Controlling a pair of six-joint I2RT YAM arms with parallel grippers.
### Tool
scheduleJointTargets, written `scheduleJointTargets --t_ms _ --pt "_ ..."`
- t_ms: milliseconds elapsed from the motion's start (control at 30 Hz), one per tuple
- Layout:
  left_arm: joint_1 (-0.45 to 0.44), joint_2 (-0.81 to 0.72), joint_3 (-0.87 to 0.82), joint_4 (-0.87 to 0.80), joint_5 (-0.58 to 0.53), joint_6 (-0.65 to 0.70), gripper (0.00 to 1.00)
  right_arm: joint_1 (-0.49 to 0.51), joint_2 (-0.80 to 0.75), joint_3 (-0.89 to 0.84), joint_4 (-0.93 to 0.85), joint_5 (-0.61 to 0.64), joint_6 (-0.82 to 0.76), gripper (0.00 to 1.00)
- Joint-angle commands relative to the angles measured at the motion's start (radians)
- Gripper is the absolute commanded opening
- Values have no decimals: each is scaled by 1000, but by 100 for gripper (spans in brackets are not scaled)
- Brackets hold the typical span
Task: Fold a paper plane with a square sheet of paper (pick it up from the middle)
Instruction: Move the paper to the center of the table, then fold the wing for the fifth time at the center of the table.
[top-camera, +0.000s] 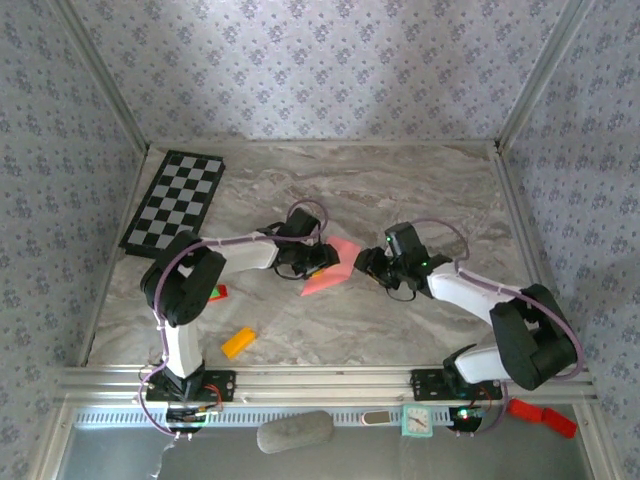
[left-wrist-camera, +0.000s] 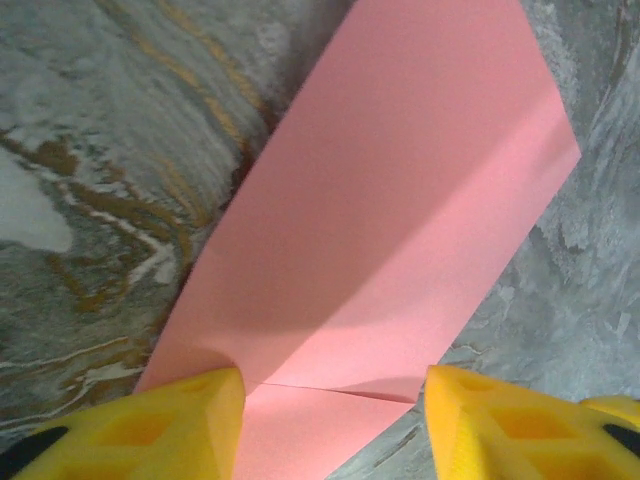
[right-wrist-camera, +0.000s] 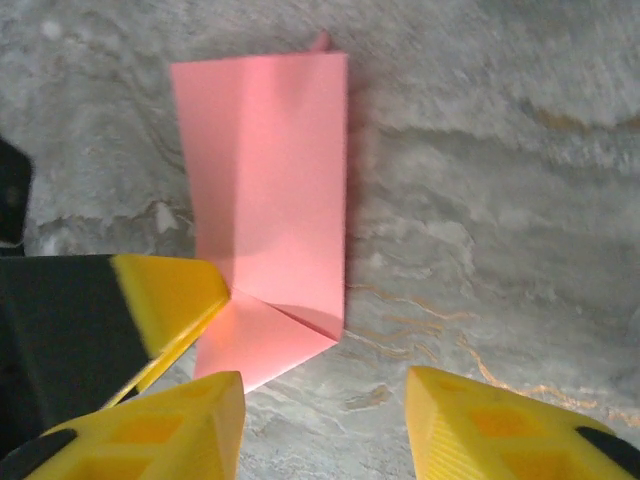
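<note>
The square sheet of paper (top-camera: 331, 268), salmon pink, lies flat on the marble table (top-camera: 400, 330) between both arms. It is folded into an oblong with one corner turned in as a triangular flap (right-wrist-camera: 262, 345). No finished paper plane is in view. My left gripper (top-camera: 320, 260) stands open at the paper's left side. In the left wrist view the left gripper (left-wrist-camera: 333, 378) straddles the flap end of the paper (left-wrist-camera: 390, 200), its left finger touching the paper's edge. My right gripper (top-camera: 367, 262) is open just right of the paper. In the right wrist view the right gripper (right-wrist-camera: 323, 378) hovers over bare table beside the flap, close to a yellow left-gripper fingertip (right-wrist-camera: 170, 290).
A checkerboard mat (top-camera: 175, 202) lies at the back left. A red-and-green block (top-camera: 217, 292) and an orange block (top-camera: 238, 342) sit near the left arm's base. Patterned walls close in three sides. The right half of the table is open marble.
</note>
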Motion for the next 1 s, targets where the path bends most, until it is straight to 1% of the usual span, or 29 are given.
scheduleJointTargets --t_ms 0,133,300,400,533,667,967 --pt "0 -16 -33 -14 1 -52 45 20 30 -22 48 51 120 43" --pt "2 -6 -49 -10 -5 -69 33 45 67 -8 56 51 145 40" --pt "6 0 -71 -4 -11 -109 24 68 112 7 58 54 173 39" --pt "13 2 -90 4 -9 -133 21 75 138 11 92 33 181 38" --pt "21 3 -112 20 4 -153 18 82 163 19 131 6 185 33" --pt "29 4 -131 40 21 -165 16 82 175 21 143 9 195 29" --pt "37 1 -156 78 46 -186 14 80 205 22 188 3 216 26"
